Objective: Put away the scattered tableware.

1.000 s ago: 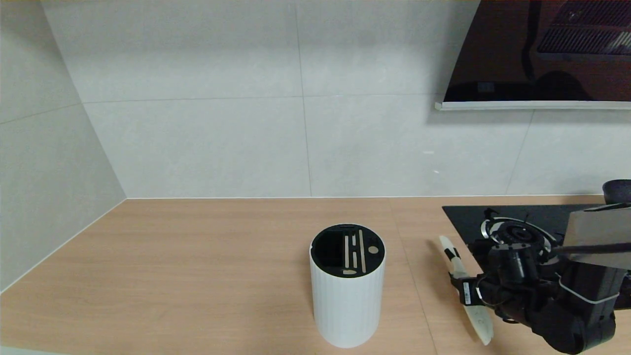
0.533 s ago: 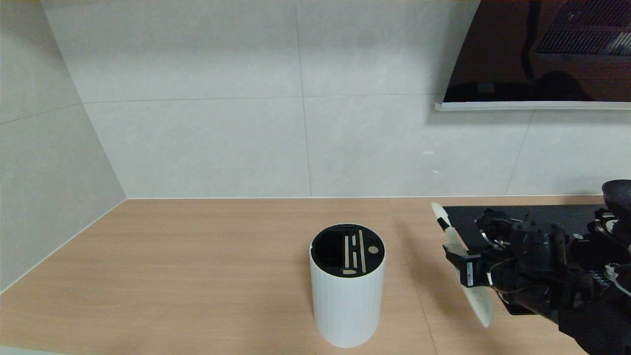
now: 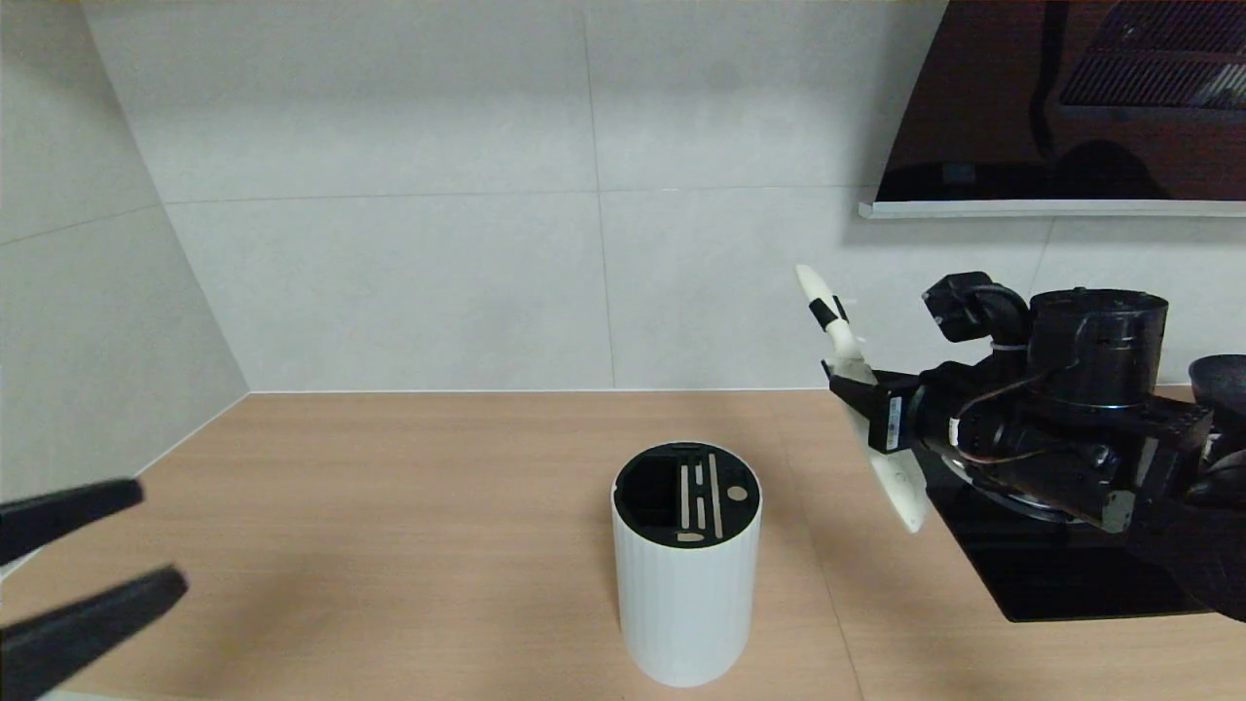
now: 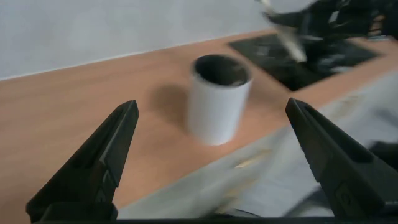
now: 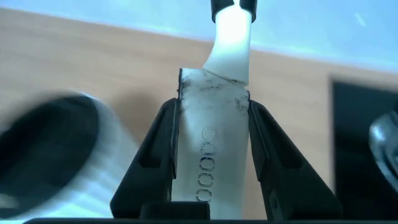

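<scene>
On wood countertop [image 3: 389, 506]: white slotted utensil holder [image 3: 686, 565], upright, front-centre. R gripper [image 3: 866, 404] clamped mid-blade on white knife [image 3: 897, 477], held in air at holder's 2 o'clock, apart from it. Long axis steep: handle toward 11, blade tip toward 5. L gripper [image 3: 156, 537] spread wide at 9 o'clock, farther off.

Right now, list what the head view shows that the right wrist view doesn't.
Head view adds the open left gripper and the range hood. Right wrist view adds dark smudges on the white utensil. Shared: the right gripper shut on that utensil, the white holder, the wooden counter, the cooktop.
</scene>
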Tool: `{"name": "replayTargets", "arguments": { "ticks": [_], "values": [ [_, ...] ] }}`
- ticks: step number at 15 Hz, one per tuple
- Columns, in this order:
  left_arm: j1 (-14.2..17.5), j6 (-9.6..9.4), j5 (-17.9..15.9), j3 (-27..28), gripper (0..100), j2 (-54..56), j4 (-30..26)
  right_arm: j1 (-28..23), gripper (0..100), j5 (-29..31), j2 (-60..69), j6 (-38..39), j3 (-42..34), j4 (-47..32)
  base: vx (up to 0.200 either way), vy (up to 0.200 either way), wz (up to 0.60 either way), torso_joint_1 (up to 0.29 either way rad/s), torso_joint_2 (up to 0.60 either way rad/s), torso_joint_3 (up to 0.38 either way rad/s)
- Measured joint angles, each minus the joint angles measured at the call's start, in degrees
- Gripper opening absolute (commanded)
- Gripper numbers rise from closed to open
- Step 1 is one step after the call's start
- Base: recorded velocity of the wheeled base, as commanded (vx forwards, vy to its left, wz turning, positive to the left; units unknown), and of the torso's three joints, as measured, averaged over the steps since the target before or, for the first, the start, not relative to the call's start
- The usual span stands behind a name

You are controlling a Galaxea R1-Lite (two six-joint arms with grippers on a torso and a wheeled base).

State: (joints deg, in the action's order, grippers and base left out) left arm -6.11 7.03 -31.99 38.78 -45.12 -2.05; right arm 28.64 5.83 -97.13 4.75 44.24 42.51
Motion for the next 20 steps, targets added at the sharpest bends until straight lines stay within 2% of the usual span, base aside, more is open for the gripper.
{"name": "replayTargets", "arguments": {
  "ticks": [1, 3, 4, 6, 7, 9, 10, 12, 14, 17, 20],
  "values": [
    [-4.12, 4.49, -0.69, 1.79, 100, -5.35, 5.46, 1.93, 0, 0.07, 0.91, 0.09, 0.33, -0.23, 0.000, 0.000, 0.00, 0.000, 0.00, 0.000],
    [-11.61, 15.65, -1.48, 3.00, 100, -14.80, 20.43, 5.12, 0, 0.20, 2.67, 0.26, 0.29, -0.37, 0.000, 0.000, 0.00, 0.000, 0.00, 0.000],
    [-14.36, 19.87, -1.49, 2.86, 100, -18.85, 26.73, 6.23, 0, 0.22, 3.23, 0.41, 0.05, -0.37, 0.000, 0.000, 0.00, 0.000, 0.00, 0.000],
    [-18.48, 26.60, -0.20, 1.77, 100, -26.32, 36.78, 8.62, 0, 0.20, 3.67, 2.16, -0.20, -0.30, 0.000, 0.000, 0.00, 0.000, 0.00, 0.000],
    [-20.32, 29.12, 2.22, 1.16, 100, -30.29, 41.73, 9.62, 0, 0.11, 3.62, 2.77, -0.26, -0.12, 0.000, 0.000, 0.00, 0.000, 0.00, 0.000],
    [-23.87, 31.52, 8.92, 0.46, 100, -37.16, 50.05, 10.84, 0, 0.09, 3.56, 2.90, -0.37, 0.02, 0.000, 0.000, 0.00, 0.000, 0.00, 0.000],
    [-25.89, 32.10, 12.15, 0.27, 100, -40.17, 53.36, 11.72, 0, 0.09, 3.56, 2.96, -0.41, 0.05, 0.000, 0.000, 0.00, 0.000, 0.00, 0.000],
    [-28.92, 32.56, 16.18, 0.13, 100, -44.90, 56.74, 14.41, 0, 0.07, 3.58, 3.73, -0.56, 0.11, 0.000, 0.000, 0.00, 0.000, 0.00, 0.000],
    [-30.68, 32.89, 17.93, 0.27, 100, -48.13, 59.82, 17.38, 0, -0.13, 3.51, 4.24, -0.91, 0.16, 0.000, 0.000, 0.00, 0.000, 0.00, 0.000],
    [-32.15, 34.16, 18.55, 0.41, 100, -50.86, 62.94, 20.15, 0, -0.15, 3.45, 4.38, -1.35, 0.29, 0.000, 0.000, 0.00, 0.000, 0.00, 0.000],
    [-32.43, 34.40, 21.08, 1.27, 100, -52.63, 63.14, 22.25, 0, -0.33, 3.43, 5.45, -1.94, 1.23, 0.000, 0.000, 0.00, 0.000, 0.00, 0.000]
  ]
}}
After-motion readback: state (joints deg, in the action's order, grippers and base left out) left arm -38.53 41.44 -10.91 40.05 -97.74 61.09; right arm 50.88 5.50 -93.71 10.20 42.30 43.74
